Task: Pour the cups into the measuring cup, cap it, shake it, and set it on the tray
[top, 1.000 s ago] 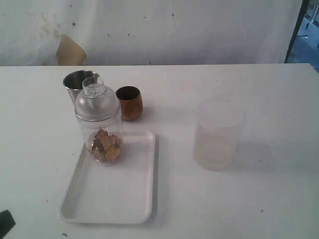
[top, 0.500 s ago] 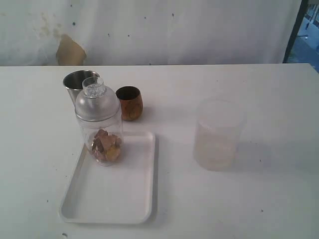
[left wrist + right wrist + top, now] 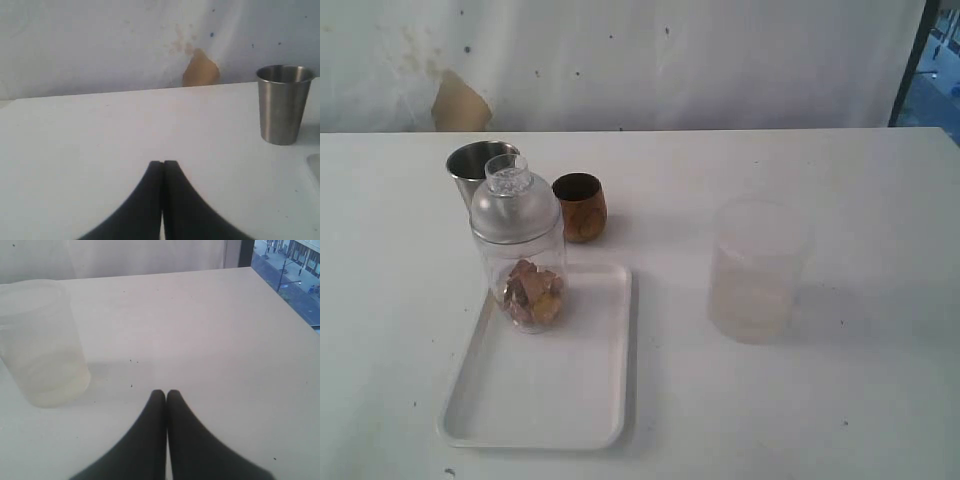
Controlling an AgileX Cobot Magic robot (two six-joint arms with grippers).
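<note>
Measuring cup (image 3: 525, 275), capped and holding brownish pieces, stands upright on the far end of the tray (image 3: 570, 400), and with the left claw (image 3: 163, 165) and right claw (image 3: 166, 394) both closed on nothing, the job looks finished, so the arms should move only away from it

White tray (image 3: 575, 400), brushed-steel tumbler (image 3: 283, 105), brown wood-grain cup (image 3: 581, 208), milky frosted container (image 3: 758, 268), white table (image 3: 820, 410)

Left claw (image 3: 162, 164) and right claw (image 3: 166, 393) show matte-black fingers — smooth, tapering to rounded tips.
</note>
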